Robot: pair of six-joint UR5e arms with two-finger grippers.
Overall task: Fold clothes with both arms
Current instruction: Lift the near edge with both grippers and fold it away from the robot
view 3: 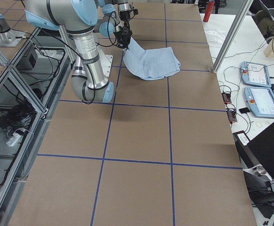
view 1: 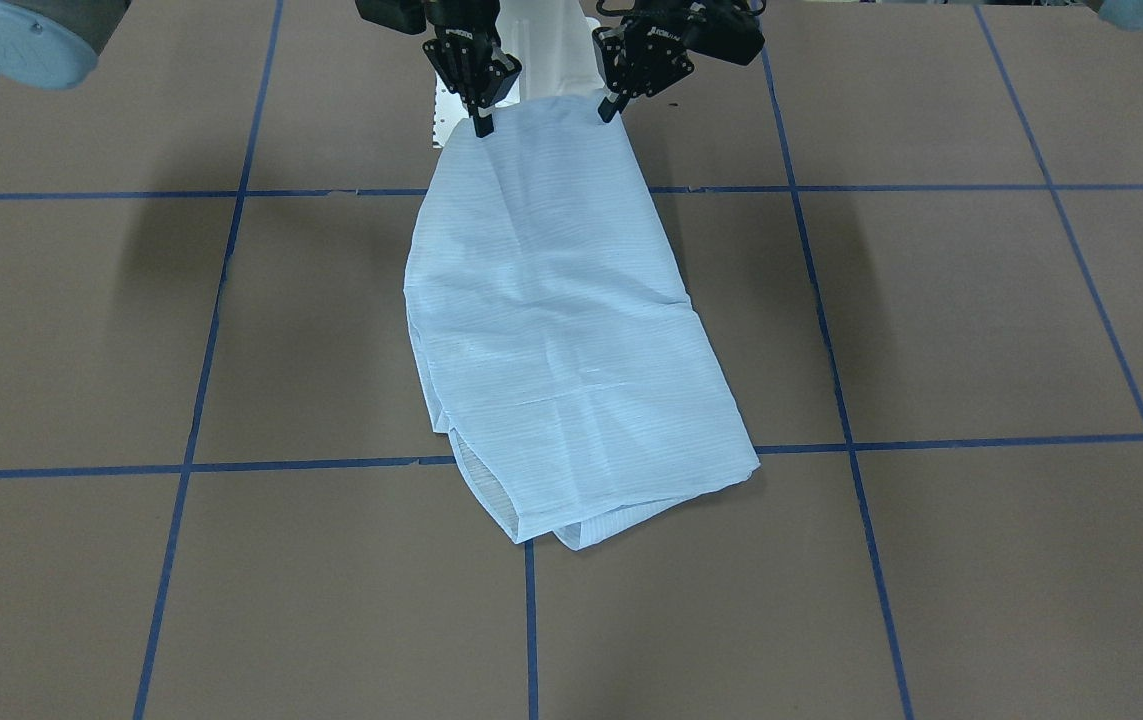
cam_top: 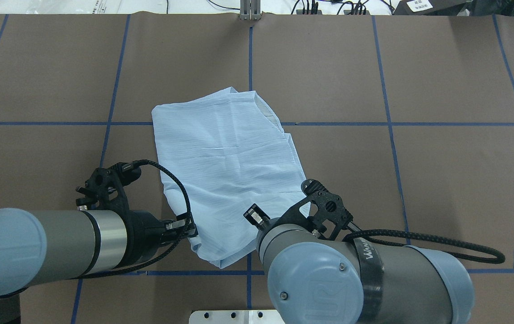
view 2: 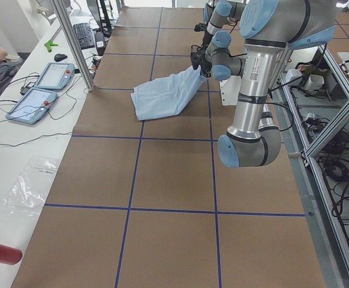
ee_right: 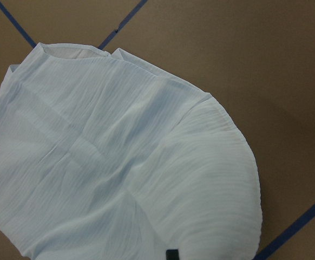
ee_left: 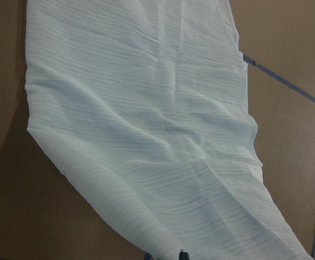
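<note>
Over the surface (view 1: 931, 320), left claw (view 1: 612, 108) and right claw (view 1: 481, 126) each clamp tight on the shirt (view 1: 551, 300), holding one edge raised.

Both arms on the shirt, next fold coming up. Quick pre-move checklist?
1. Grip of left gripper on a near corner of the shirt: ok, shut on it.
2. Grip of right gripper on the other near corner: ok, shut on it.
3. Held edge raised, rest sloping down onto the table: ok.
4. Layers aligned at the far hem: not ok, an under layer sticks out past the top one.
5. Sleeves tucked inside: cannot tell, none visible.
</note>
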